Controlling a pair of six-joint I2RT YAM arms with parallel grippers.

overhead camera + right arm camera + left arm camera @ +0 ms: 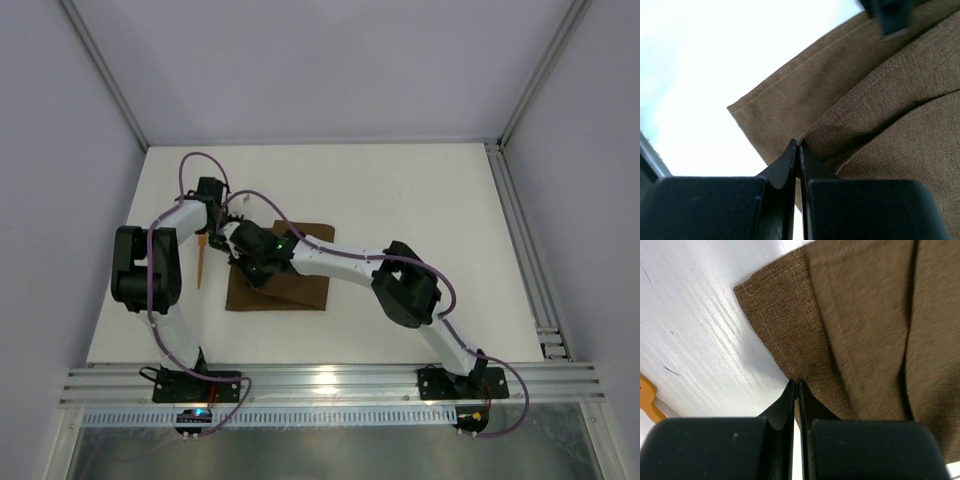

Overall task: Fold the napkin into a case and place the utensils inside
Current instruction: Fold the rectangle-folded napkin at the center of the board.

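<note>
- Leftmost: utensils (202, 258) lay on the table (400, 200) just left of the napkin (295, 292), long axis near-to-far. Only an orange sliver was clear.
- Next, left gripper (795, 385): jaws closed, seemingly pinching the napkin's left edge at a folded layer.
- Then right gripper (798, 145): closed likewise on a raised flap close by.
- Loose cloth ran rightward from both. The left arm was nearer the utensils.

A white table (420, 200) spreads beneath and left of the left gripper (795, 383); pale grey walls (300, 70) rise beyond it, slotted aluminium rails (330, 385) behind.
</note>
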